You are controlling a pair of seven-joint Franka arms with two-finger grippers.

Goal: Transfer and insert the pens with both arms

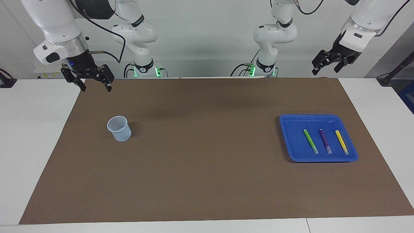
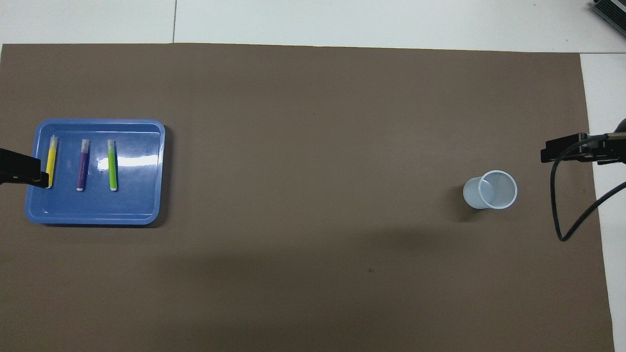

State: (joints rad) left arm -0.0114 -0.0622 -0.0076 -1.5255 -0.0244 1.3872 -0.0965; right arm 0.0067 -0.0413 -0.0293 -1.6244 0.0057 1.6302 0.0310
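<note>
Three pens lie side by side in a blue tray (image 1: 291, 136) (image 2: 142, 195) toward the left arm's end of the table: green (image 1: 310, 141) (image 2: 112, 166), purple (image 1: 325, 141) (image 2: 82, 166) and yellow (image 1: 341, 142) (image 2: 51, 164). Their pale cap ends point away from the robots. My left gripper (image 1: 326, 68) (image 2: 27, 175) hangs open high in the air at that end, touching nothing. In the overhead view it covers one end of the yellow pen. My right gripper (image 1: 96, 86) (image 2: 562, 151) hangs open and empty above the mat's edge at the right arm's end.
A pale translucent cup (image 1: 119, 128) (image 2: 491, 190) stands upright on the brown mat (image 1: 207, 168) toward the right arm's end, with nothing seen inside. A black cable (image 2: 557, 205) loops down from the right wrist. White table shows on three sides of the mat.
</note>
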